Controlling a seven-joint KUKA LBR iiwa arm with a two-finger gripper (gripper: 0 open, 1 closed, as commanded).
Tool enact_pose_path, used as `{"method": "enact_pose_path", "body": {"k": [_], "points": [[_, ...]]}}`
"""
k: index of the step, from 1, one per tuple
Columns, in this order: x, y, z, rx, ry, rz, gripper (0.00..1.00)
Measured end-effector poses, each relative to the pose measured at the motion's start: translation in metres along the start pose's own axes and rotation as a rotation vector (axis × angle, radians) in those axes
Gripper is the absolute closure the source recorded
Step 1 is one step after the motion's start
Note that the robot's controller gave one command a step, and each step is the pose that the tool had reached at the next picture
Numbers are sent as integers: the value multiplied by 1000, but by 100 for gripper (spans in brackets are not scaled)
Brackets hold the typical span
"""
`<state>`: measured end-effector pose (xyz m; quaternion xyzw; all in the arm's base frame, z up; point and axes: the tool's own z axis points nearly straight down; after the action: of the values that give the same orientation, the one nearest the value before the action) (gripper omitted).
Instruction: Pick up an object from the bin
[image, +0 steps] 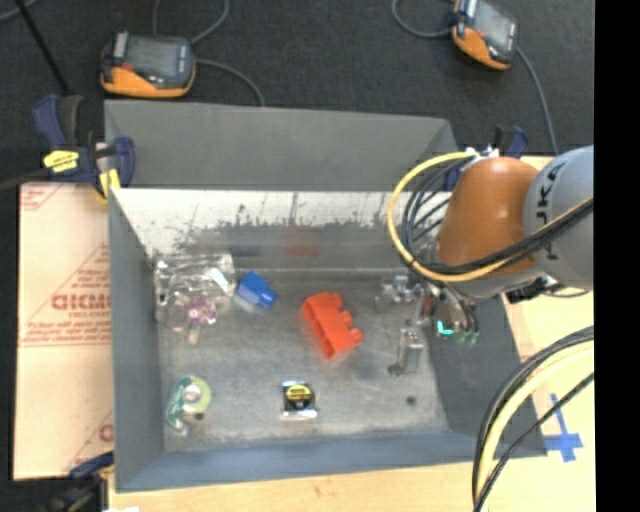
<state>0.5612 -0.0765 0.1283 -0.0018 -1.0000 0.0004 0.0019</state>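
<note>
The gripper (405, 330) hangs over bare floor at the right of the bin (280, 165); whether its jaws are open or closed cannot be told. The red block (331, 325) lies nearest, just to its left. A clean grab likely means centring over the block and closing across its narrow sides. A blue piece (256, 291) and a yellow-and-black piece (297, 397) lie well clear.

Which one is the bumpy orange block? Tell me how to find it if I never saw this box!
Look inside the grey metal bin, near the middle of its floor. An orange-red toy brick lies there, to the right of a small blue piece. It is the only orange-red thing in the bin, and has bumps along one side.
</note>
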Motion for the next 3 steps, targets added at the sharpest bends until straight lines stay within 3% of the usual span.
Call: {"method": "enact_pose_path", "body": {"k": [1, 2, 3], "points": [[-37, 56, 61, -4, -7, 43, 0], [-21, 91, 57, -3, -6, 199, 0], [-21, 90, 58, 0, -6, 196, 100]]}}
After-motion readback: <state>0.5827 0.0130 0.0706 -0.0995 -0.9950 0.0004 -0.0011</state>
